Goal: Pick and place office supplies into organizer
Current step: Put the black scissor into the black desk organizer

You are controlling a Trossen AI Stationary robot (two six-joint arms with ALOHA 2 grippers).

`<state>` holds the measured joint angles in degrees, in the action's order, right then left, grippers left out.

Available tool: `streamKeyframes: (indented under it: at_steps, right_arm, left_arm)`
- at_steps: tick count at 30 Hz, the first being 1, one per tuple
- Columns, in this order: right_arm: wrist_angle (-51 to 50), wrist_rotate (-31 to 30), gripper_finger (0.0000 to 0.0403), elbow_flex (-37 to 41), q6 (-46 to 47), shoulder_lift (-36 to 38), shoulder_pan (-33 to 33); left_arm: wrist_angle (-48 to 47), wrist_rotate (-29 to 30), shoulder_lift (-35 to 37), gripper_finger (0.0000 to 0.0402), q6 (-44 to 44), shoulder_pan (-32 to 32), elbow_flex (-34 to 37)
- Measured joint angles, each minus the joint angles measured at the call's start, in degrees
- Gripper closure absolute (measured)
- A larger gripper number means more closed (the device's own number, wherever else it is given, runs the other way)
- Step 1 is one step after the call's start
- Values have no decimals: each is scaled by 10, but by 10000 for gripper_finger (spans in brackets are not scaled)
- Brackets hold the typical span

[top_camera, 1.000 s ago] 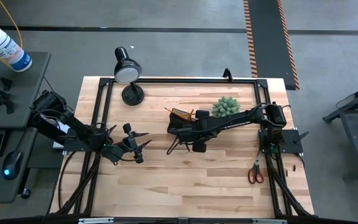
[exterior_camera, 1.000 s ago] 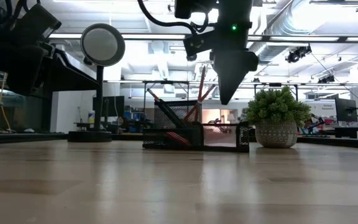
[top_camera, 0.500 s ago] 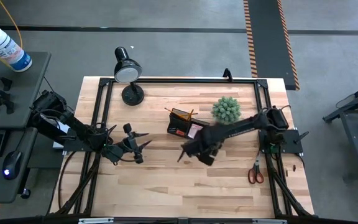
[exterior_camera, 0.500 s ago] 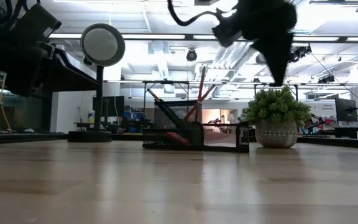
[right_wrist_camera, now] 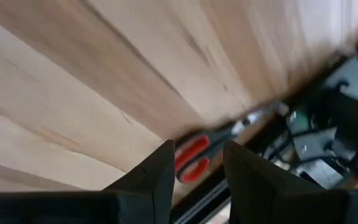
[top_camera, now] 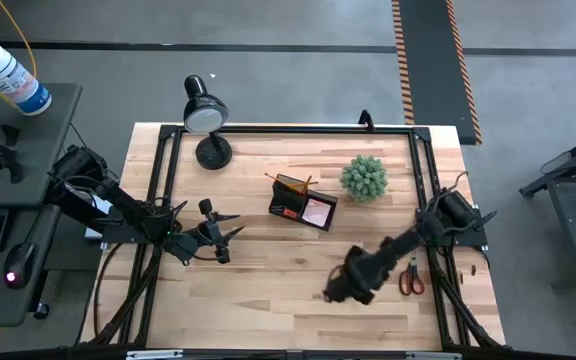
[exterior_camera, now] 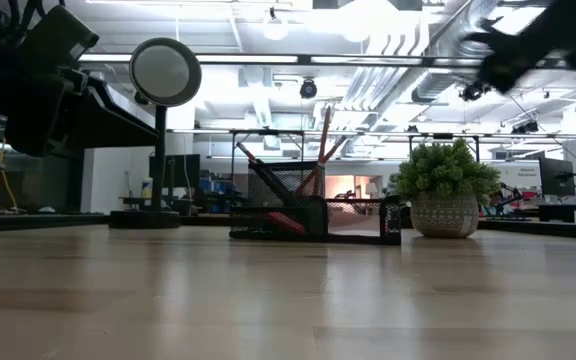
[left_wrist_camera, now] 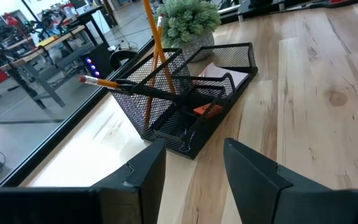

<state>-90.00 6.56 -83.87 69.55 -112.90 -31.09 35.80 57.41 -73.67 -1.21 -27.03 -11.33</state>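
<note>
We see the small black wire-mesh desk organizer point(top_camera: 303, 201) standing upright near the middle of the table's far half, a taller mesh cup at one end and a low open tray at the other. Thin orange-yellow pencils point(left_wrist_camera: 153, 43) and a black pen point(left_wrist_camera: 160, 92) lean tilted in the cup. A pink sticky-note pad point(top_camera: 317, 211) lies flat in the tray. The red-handled scissors point(top_camera: 410, 278) lie flat on the wood near the table's right edge, well apart from the organizer.
</note>
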Motion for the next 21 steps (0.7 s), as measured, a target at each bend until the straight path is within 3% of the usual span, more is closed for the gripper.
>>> streamKeyframes:
  at_steps: [7, 13, 17, 21]
  right_arm:
    - [1, 71, 275, 56, 92, 6, -71]
    - [4, 124, 275, 121, 226, 67, -117]
    - [102, 124, 275, 178, 347, 131, -141]
    - [233, 124, 275, 235, 390, 158, -145]
  left_arm:
    - [0, 0, 0, 252, 1, 0, 0]
    - [0, -2, 0, 252, 2, 0, 0]
    - [1, -2, 0, 252, 8, 0, 0]
    - [2, -2, 0, 252, 9, 0, 0]
